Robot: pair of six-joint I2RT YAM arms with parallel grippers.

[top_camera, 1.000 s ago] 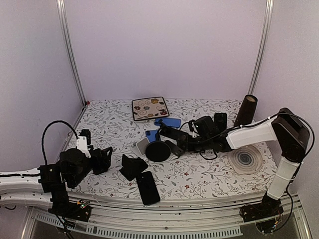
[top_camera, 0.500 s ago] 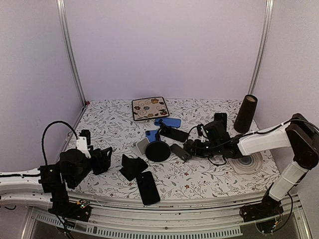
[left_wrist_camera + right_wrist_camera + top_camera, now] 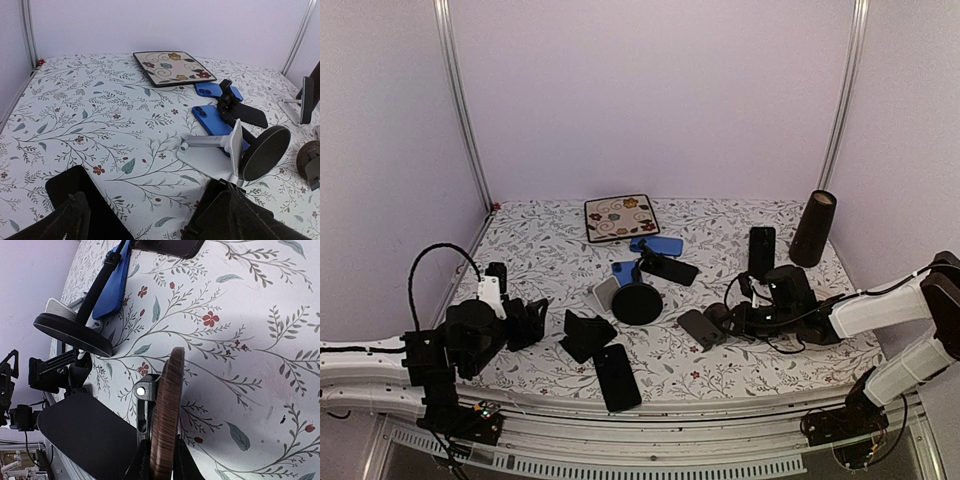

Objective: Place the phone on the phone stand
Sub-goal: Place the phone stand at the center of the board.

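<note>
My right gripper [image 3: 728, 320] is shut on a phone stand [image 3: 698, 328] at the right front of the table. In the right wrist view its fingers [image 3: 161, 460] clamp the stand's round wooden base [image 3: 165, 410] edge-on, and the stand's dark grey plate [image 3: 92, 432] hangs to the left, low over the cloth. A black phone [image 3: 617, 377] lies flat near the front edge. My left gripper [image 3: 525, 322] is open and empty at the left, beside a small black stand [image 3: 585, 335]. In the left wrist view its dark fingers [image 3: 70, 220] are spread wide.
A white stand with a black round disc [image 3: 638, 302] stands mid-table, also in the left wrist view [image 3: 262, 152]. Two blue phones [image 3: 658, 245] and a black clamp mount lie behind it. A patterned plate [image 3: 621, 217] is at the back. A phone upright on a stand [image 3: 761, 250] and a dark cylinder [image 3: 815, 222] are at the back right.
My right arm has drawn back to the right and front, carrying the wooden-based stand away from the middle cluster. The left arm has barely moved.
</note>
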